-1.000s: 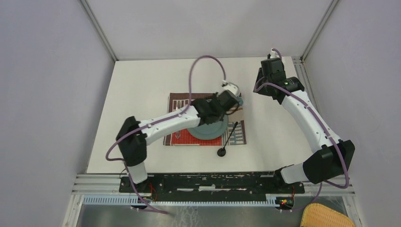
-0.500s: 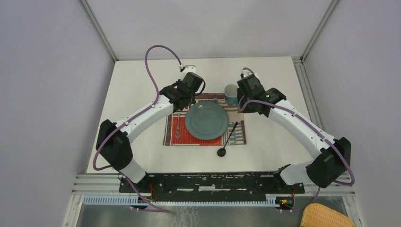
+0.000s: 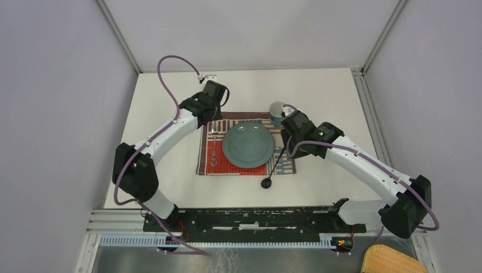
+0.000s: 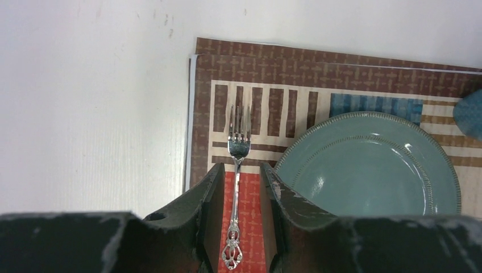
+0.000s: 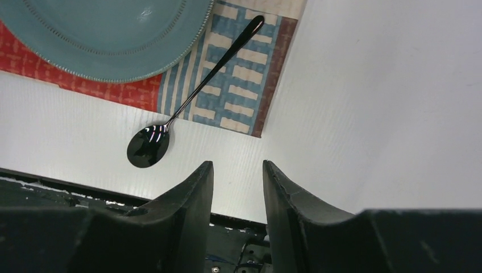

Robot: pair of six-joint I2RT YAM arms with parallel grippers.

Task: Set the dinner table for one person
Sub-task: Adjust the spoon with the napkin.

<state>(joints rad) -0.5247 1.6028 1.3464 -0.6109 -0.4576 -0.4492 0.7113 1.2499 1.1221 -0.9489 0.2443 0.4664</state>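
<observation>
- The white table runs out from the arm bases, carrying everything.
- Nearest, a black spoon lies slanted, bowl on the table, handle on the mat.
- A plate sits mid-mat, with a fork just left of it.
- The right claw hangs near the cup, jaws apart and empty.
- The left claw is above the mat's far left corner, jaws apart and empty.

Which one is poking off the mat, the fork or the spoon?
The black spoon: its bowl rests on the bare table, past the placemat's edge. The silver fork lies wholly on the placemat.
</observation>
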